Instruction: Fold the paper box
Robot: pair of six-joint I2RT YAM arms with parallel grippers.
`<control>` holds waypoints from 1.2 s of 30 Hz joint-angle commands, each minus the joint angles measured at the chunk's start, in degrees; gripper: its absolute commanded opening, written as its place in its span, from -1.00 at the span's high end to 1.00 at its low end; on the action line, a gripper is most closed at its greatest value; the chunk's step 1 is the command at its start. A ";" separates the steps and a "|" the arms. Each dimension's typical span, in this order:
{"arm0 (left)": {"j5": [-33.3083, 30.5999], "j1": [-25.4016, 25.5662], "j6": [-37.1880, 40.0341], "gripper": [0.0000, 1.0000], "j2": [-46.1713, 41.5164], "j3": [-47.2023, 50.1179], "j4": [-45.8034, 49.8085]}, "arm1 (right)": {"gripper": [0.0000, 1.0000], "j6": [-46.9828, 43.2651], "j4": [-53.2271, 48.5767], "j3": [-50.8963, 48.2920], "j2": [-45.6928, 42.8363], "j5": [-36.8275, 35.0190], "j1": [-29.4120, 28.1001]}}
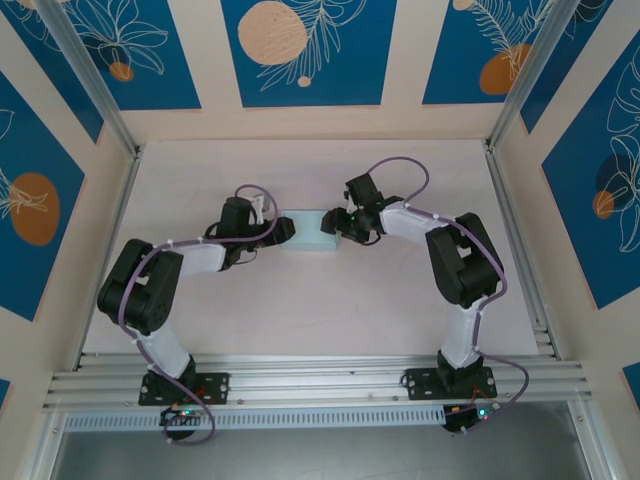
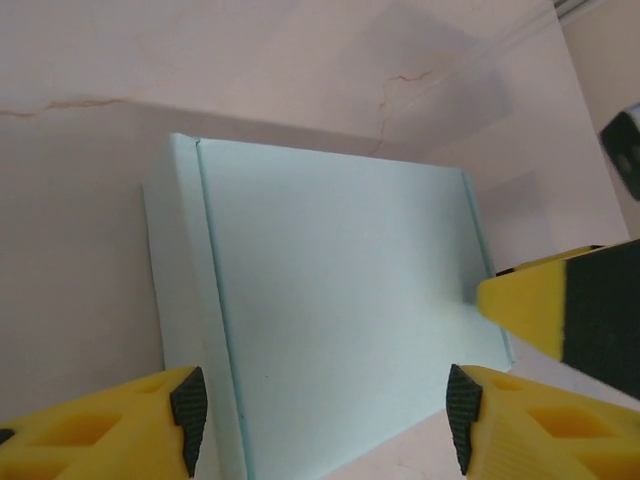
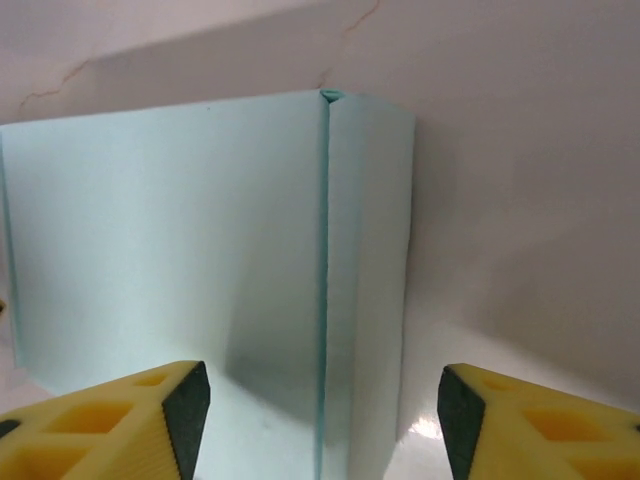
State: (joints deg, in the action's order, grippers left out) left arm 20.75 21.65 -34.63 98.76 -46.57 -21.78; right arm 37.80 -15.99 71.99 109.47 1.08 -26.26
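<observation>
1. Folding looks basically done. The box [image 1: 308, 232] is a closed, shallow block with a flat top and no loose flaps I can spot.
2. It sits mid-table [image 1: 300, 310], right between the two arms.
3. The left gripper [image 2: 325, 420] and right gripper [image 3: 320, 420] both have jaws apart at opposite ends, gripping nothing.
4. My guess is only a final check is left.
5. The card is pale blue and thin, with crisp creases.

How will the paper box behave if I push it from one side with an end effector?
The paper box looks like thin card, so it is probably light and would likely slide on the smooth table rather than tip, since it sits low and flat. Its side wall is a folded panel, so a firm push may dent it.
</observation>
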 commanded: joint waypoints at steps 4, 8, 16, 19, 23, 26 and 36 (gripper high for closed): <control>-2.79 -0.50 0.32 -0.64 -5.19 2.56 2.42 | -0.45 -3.01 -3.72 -2.64 -10.66 -4.20 2.32; -6.40 -1.47 2.84 -0.99 -11.99 4.92 6.61 | -0.60 -5.27 -5.24 -6.82 -18.14 -9.84 2.85; -22.80 -4.76 12.83 -0.99 -28.79 8.99 20.59 | -1.00 -8.74 -6.35 -17.32 -34.87 -18.39 7.05; -27.50 -6.83 16.12 -0.99 -34.90 12.11 21.96 | -0.99 -9.94 -6.64 -20.42 -40.22 -21.82 8.75; -33.11 -7.87 21.26 -1.00 -42.87 17.96 19.18 | -0.99 -12.38 -4.57 -24.37 -45.07 -27.24 10.22; -35.85 -8.36 25.45 -0.99 -47.05 22.47 14.79 | -0.99 -13.99 -1.50 -27.04 -47.24 -29.48 11.35; -38.92 -9.94 35.93 -0.99 -51.31 32.12 2.55 | -0.99 -23.65 16.93 -36.27 -47.22 -32.89 13.18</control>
State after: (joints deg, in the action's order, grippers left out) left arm -16.62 12.97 -3.22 47.94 -16.36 -12.56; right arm 19.53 -9.19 38.46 62.11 -28.99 -13.34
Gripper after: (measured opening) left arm 0.997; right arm 0.996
